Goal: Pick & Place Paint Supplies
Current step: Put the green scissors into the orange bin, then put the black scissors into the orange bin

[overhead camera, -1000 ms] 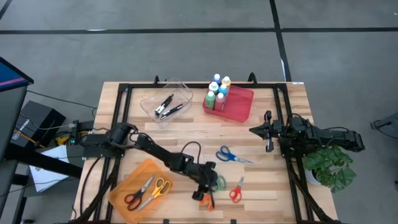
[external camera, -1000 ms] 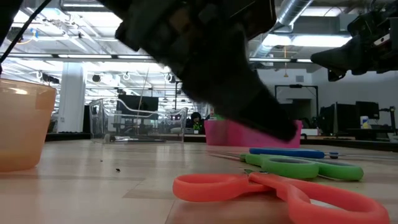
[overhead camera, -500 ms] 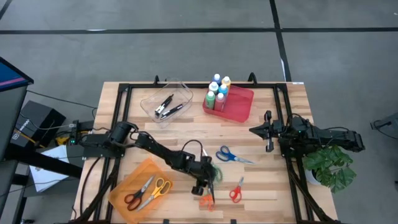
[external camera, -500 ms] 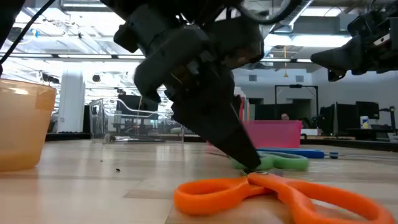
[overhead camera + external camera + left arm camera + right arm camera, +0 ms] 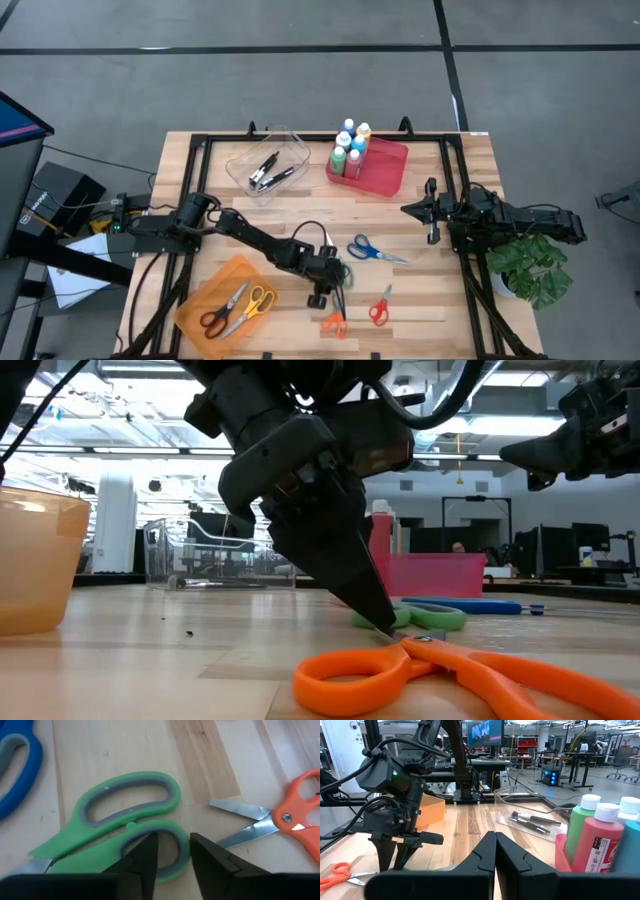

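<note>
left gripper (image 5: 172,851) down at table (image 5: 420,310) front edge, fingers astride green scissors (image 5: 125,820) loop, not yet pinching; right gripper (image 5: 430,210) pressed together, parked aloft beside bottles (image 5: 350,145).

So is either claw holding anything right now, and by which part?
The left claw straddles one handle loop of the green scissors, not yet clamped. The right claw is shut on nothing.

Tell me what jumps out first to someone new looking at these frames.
The left gripper is down at the front middle of the table, its fingers straddling one handle loop of the green scissors, with orange scissors lying just beside it. At the back, the paint bottles stand clustered in a red bin. The right gripper hangs shut at the right side, holding nothing.
</note>
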{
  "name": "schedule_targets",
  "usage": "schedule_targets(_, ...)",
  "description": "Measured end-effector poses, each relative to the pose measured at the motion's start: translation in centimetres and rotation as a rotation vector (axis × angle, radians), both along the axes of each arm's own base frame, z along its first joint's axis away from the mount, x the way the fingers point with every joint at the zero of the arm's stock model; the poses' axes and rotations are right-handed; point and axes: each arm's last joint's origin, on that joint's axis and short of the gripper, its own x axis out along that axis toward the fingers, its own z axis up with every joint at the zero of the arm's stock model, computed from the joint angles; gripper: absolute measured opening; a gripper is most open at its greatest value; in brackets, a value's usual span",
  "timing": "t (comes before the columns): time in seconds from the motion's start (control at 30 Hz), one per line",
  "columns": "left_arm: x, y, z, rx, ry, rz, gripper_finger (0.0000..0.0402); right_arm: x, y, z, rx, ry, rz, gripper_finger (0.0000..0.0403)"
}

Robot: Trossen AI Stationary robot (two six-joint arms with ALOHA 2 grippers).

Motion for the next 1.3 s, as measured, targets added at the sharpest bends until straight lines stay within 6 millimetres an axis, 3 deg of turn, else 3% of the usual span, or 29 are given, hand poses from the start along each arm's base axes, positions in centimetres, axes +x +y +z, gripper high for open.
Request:
schedule_targets(0.27, -0.1, 0.1, -0.1, -0.003, 0.017, 0.015, 0.0027, 0.0, 0.0, 0.0, 0.000, 0.000, 0.000, 0.0000)
schedule_targets(0.57, -0.1, 0.1, -0.1, -0.058, 0.031, 0.076, 0.0022, 0.0, 0.0, 0.0, 0.000, 0.000, 0.000, 0.0000)
schedule_targets(0.77, -0.1, 0.0, 1.4, -0.138, -0.015, 0.114, 0.0014, 0.0, 0.0, 0.0, 0.000, 0.000, 0.000, 0.0000)
schedule_targets(1.07, -0.9, 1.0, 10.7, -0.263, -0.280, 0.171, 0.0003, 0.0, 0.0, 0.0, 0.000, 0.000, 0.000, 0.0000)
schedule_targets(1.3, -4.5, 2.2, 20.0, -0.351, -0.525, 0.177, 0.0002, 0.0, 0.0, 0.0, 0.000, -0.001, 0.000, 0.0000)
